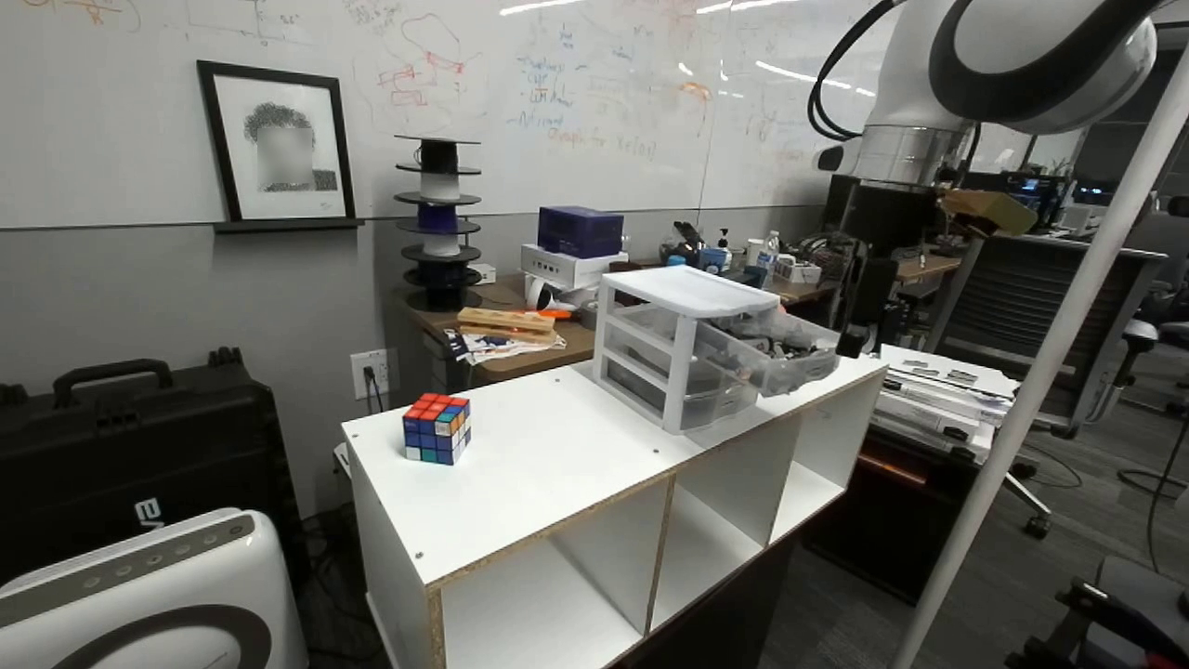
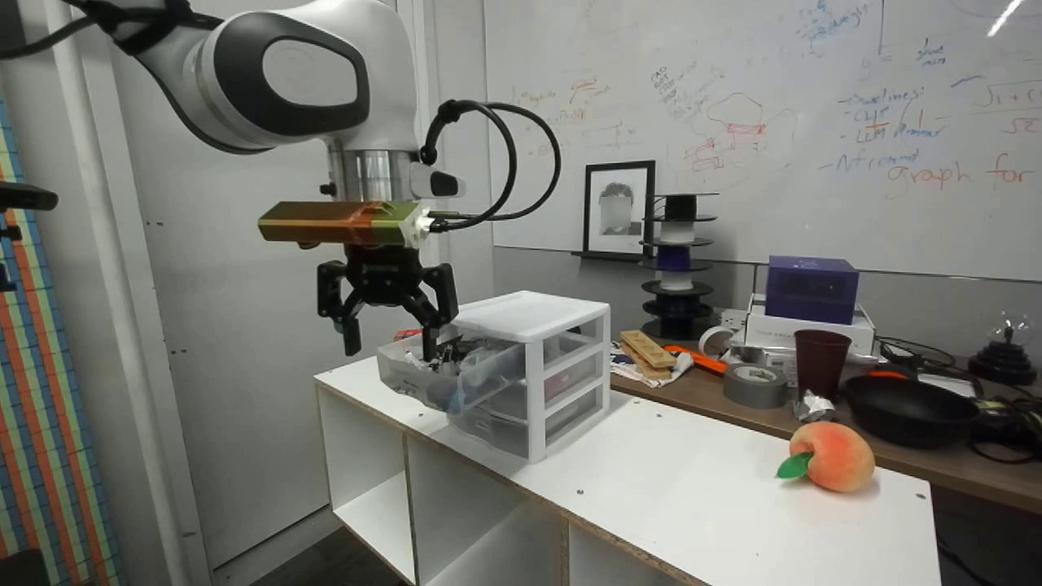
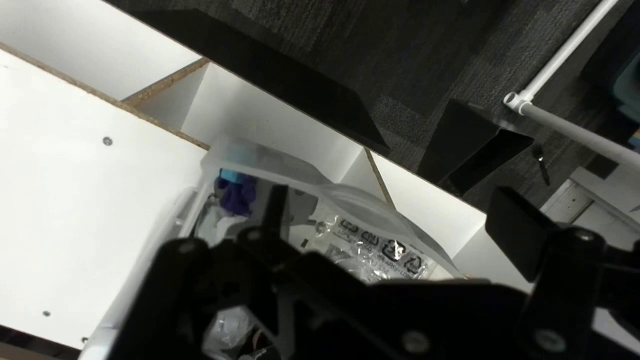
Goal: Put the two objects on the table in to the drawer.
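Observation:
A Rubik's cube [image 1: 437, 429] sits on one end of the white table [image 1: 520, 502]; in an exterior view only a small red patch [image 2: 404, 334], perhaps the cube, shows behind the drawer. A peach with a green leaf [image 2: 834, 457] lies on the table's opposite end. The clear top drawer [image 2: 407, 376] of the white-framed unit is pulled out over the table's front edge. It holds plastic bags and small parts, also in the wrist view [image 3: 365, 245]. My gripper [image 2: 391, 342] is open and empty above the drawer, its fingers wide apart in the wrist view [image 3: 397, 220].
The drawer unit [image 2: 570, 313] stands mid-table between cube and peach. A brown desk [image 2: 781, 407] behind holds a black pan [image 2: 912, 407], a dark cup [image 2: 820, 362], grey tape [image 2: 753, 384] and a spool stack [image 2: 677, 268]. A white pole [image 1: 1050, 362] rises in front.

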`<act>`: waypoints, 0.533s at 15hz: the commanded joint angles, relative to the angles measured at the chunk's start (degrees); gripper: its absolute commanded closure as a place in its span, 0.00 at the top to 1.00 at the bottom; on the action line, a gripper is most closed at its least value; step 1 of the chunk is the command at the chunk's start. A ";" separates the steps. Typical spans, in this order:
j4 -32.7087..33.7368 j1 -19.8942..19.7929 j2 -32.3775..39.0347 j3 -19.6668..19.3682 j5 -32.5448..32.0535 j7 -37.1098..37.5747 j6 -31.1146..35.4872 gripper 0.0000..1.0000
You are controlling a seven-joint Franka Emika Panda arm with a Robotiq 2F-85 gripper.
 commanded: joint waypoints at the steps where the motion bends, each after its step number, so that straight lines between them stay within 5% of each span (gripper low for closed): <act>1: 0.07 0.38 1.78 -0.29 -0.22 8.96 0.90 1.00; 8: -0.06 0.77 9.93 0.49 -6.86 26.57 5.39 1.00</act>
